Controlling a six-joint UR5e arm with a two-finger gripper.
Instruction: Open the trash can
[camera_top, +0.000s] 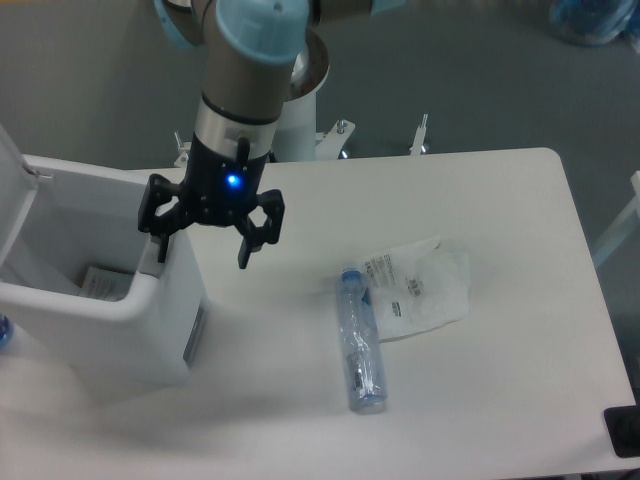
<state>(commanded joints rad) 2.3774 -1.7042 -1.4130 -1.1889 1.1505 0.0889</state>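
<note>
Grey flooring surrounds a white table (500, 400), which carries the bin, a bottle and a bag. At the table's left edge stands the bin (150, 330); its interior is exposed from above and a white panel, probably the raised lid (15, 195), stands upright at its far-left side. The task is therefore judged largely complete. A paper item (100, 282) is seen inside.

The gripper (205, 245) is positioned over the bin's right wall, fingers spread apart and nothing held. One finger (160, 240) appears to sit at or just above the rim; contact cannot be confirmed.

Hazards:
- If the arm is withdrawn sideways, the rim may be caught by a finger and the bin dragged or tipped toward the left edge.
- If the lid is not latched open, it may fall shut once released.
- A rightward sweep may strike the bottle (360, 345), which lies on its side near the table's centre and is likely to roll.

A clear bag (425, 285) lies touching the bottle, toward the right edge. The arm's pedestal (300, 120) stands beyond the far edge.
</note>
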